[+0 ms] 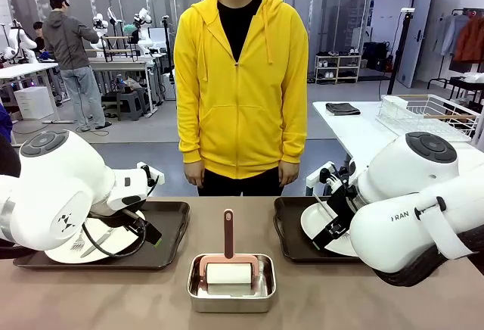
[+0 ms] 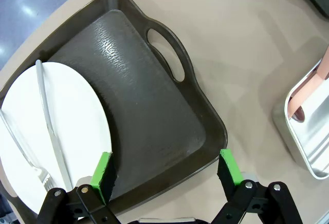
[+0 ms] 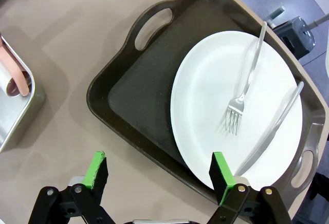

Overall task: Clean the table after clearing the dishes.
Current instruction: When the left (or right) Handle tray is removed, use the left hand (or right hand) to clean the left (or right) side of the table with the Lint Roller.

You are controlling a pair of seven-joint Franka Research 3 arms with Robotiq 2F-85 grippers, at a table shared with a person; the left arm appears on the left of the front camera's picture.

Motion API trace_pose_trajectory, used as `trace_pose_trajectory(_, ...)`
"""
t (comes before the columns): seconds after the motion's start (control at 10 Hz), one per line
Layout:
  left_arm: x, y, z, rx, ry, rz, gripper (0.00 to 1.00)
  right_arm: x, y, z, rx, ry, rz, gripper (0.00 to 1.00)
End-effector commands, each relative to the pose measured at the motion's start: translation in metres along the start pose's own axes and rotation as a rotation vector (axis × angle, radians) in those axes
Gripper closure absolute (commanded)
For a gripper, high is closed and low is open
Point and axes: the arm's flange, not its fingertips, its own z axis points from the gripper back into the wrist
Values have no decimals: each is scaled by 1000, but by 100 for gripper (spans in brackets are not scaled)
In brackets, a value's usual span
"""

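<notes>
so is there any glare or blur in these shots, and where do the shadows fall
Front view: even light, no blur on the table things, and the steel pan rim shines. Left wrist view: white glare streak on the left tray floor, soft shadow on the table beside the pan. Right wrist view: soft shadow beside the right tray, fork crisp on the right plate.

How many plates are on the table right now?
2. The left plate lies on the left tray, the right plate on the right tray. Any plate stacked underneath would be hidden.
</notes>
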Motion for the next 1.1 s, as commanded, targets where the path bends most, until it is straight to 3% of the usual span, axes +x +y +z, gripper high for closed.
trace_pose_trajectory(0.0, 9, 3, 7, -38, 1, -30, 0, 10, -10, 5, 52, -21, -14, 0)
trace_pose_trajectory(0.3, 22, 21, 30, -188, -46, 33, 0, 34, -44, 18, 183, -60, -83, 0)
trace_pose_trajectory(0.4, 23, 30, 38, -233, -72, 79, 0, 37, -54, 23, 269, -76, -132, 0)
trace_pose_trajectory(0.5, 22, 43, 51, -361, -113, 133, 0, 37, -67, 30, 389, -92, -203, 0)
trace_pose_trajectory(0.7, 3, 84, 90, -641, -259, 231, 0, 23, -95, 48, 637, -153, -372, 0)
trace_pose_trajectory(0.9, -27, 128, 112, -678, -276, 333, 0, 0, -125, 67, 807, -262, -486, 0)
trace_pose_trajectory(1.0, -50, 160, 119, -696, -294, 438, 0, -24, -152, 76, 780, -280, -555, 0)
